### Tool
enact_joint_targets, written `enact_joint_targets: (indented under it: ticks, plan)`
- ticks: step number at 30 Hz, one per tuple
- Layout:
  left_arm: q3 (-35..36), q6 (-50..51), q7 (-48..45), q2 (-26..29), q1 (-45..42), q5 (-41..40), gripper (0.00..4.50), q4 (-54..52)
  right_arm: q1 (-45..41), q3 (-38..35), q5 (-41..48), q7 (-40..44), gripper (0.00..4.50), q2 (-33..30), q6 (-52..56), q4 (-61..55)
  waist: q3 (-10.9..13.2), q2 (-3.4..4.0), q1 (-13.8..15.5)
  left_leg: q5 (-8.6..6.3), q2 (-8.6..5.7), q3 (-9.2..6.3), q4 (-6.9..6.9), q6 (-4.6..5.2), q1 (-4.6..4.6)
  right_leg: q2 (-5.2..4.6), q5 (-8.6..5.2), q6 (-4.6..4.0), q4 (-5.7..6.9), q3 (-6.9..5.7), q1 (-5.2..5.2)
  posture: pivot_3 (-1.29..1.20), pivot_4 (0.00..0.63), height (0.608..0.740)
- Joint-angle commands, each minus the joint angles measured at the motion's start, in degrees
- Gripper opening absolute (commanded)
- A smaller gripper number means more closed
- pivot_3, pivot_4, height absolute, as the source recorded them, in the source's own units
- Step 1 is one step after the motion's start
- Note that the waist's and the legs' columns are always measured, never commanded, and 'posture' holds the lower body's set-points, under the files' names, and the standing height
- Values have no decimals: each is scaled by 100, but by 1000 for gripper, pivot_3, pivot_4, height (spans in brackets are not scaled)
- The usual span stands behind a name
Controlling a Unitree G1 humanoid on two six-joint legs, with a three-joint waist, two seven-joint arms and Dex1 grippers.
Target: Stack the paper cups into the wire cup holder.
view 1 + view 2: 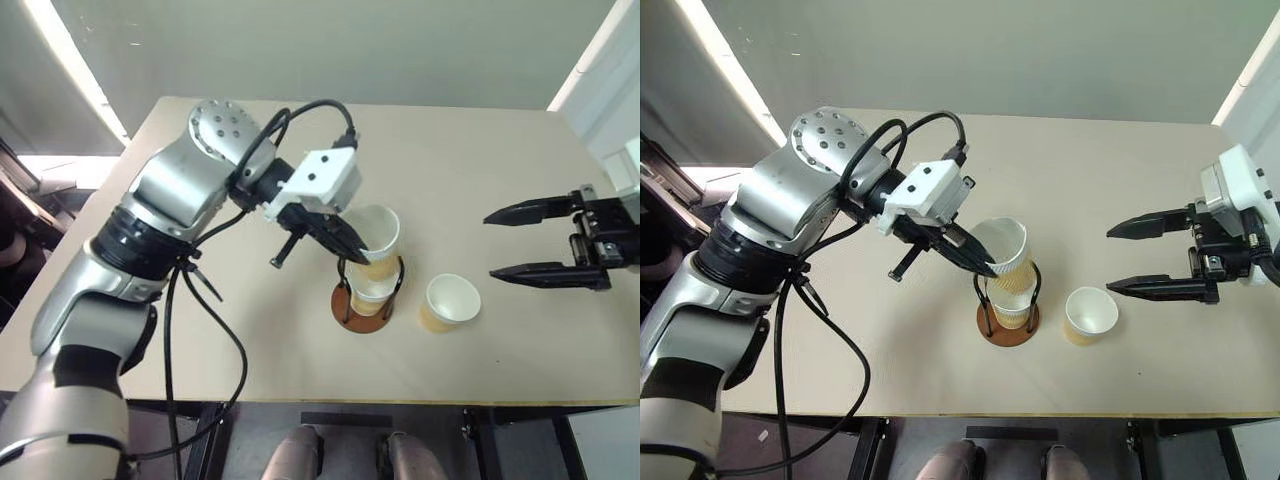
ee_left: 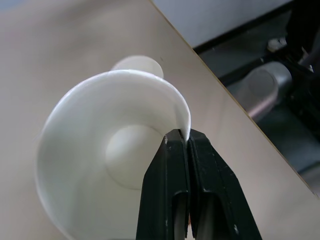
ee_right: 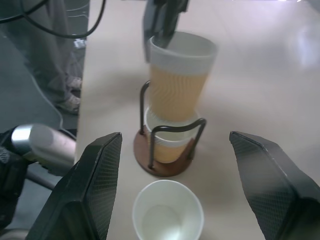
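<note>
My left gripper (image 1: 350, 248) is shut on the rim of a tan paper cup (image 1: 380, 235), pinching its white edge (image 2: 186, 131). That cup hangs tilted just above the wire cup holder (image 1: 350, 318), its bottom at the top of the black loops. A second paper cup (image 1: 370, 296) sits inside the holder on the reddish-brown base. A third paper cup (image 1: 451, 302) stands upright on the table just right of the holder. My right gripper (image 1: 490, 245) is open and holds nothing, hovering to the right of that cup, fingers (image 3: 100, 170) pointing toward the holder.
The beige table (image 1: 480, 150) carries nothing else. Its front edge (image 1: 330, 402) runs close below the holder. Black cables (image 1: 215, 330) loop down from my left arm over the table's left front part.
</note>
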Motion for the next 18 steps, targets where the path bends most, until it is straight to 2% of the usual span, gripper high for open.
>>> enact_joint_targets:
  ticks: [1, 10, 18]
  plan:
    - [-15, -187, -199, -45, -109, -52, 25, 2, -61, -333, 59, -60, 3557, -148, -42, -46, 0, 0, 0, 0, 0, 0, 1, 0, 0, 0, 0, 0, 0, 0, 1, 0, 150, 740]
    - [-172, -281, -199, -90, -27, 58, 25, 44, -87, -354, 71, -108, 3557, -199, -54, -1, 0, 0, -2, 0, 0, 1, 0, 1, 0, 0, 0, 0, 0, 0, 0, 0, 150, 740]
    - [-199, -673, -167, -397, 81, 695, 25, 350, -70, -333, 116, -187, 3557, -162, -51, -47, 0, 0, 0, 0, 0, 1, 1, 2, -1, 0, 1, 1, 0, 0, 0, 0, 150, 740]
